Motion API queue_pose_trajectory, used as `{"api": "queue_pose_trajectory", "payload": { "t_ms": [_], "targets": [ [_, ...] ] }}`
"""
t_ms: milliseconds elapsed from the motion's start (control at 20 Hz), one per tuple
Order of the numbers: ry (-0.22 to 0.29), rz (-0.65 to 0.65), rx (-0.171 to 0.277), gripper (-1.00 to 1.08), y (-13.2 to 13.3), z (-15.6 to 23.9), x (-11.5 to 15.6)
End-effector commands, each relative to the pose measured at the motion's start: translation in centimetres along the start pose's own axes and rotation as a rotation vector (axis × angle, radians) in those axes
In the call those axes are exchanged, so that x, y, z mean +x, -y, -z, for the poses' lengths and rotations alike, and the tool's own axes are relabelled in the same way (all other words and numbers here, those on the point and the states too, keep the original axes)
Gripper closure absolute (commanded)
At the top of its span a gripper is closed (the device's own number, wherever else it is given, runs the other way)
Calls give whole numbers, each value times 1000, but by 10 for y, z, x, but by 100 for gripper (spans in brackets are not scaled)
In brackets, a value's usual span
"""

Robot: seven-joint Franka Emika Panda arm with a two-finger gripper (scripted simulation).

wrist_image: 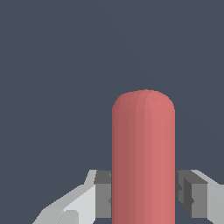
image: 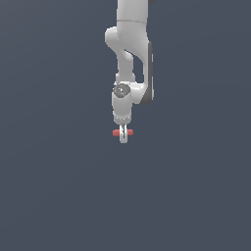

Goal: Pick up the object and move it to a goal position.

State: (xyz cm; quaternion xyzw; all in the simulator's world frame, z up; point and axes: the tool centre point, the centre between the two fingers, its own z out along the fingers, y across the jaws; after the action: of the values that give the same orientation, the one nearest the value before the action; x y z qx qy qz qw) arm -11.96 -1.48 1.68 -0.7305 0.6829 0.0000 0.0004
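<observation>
One small red rounded-end bar (wrist_image: 143, 157), held crosswise in the white two-finger gripper (image: 123, 133) of the white jointed arm (image: 131, 59), jaws clamped on its middle with the dark pads (wrist_image: 103, 194) against both sides. No goal marker is visible. Carrying advice: keep the squeeze firm and travel smoothly, lest the bar swivel or slip.

White, smooth, rounded arm (image: 128, 54) segments with black side panel; grey circular disc at wrist; pale angular fingers (wrist_image: 83, 201) with darker grey pads.
</observation>
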Motion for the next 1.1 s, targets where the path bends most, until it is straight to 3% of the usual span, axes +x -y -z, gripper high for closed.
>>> {"api": "queue_pose_trajectory", "payload": {
  "t_ms": [0,500,1050],
  "targets": [
    [0,0,0,108,0,0,0],
    [-1,0,-1,108,20,22,-2],
    [-5,-1,-1,108,80,85,-10]
  ]
}}
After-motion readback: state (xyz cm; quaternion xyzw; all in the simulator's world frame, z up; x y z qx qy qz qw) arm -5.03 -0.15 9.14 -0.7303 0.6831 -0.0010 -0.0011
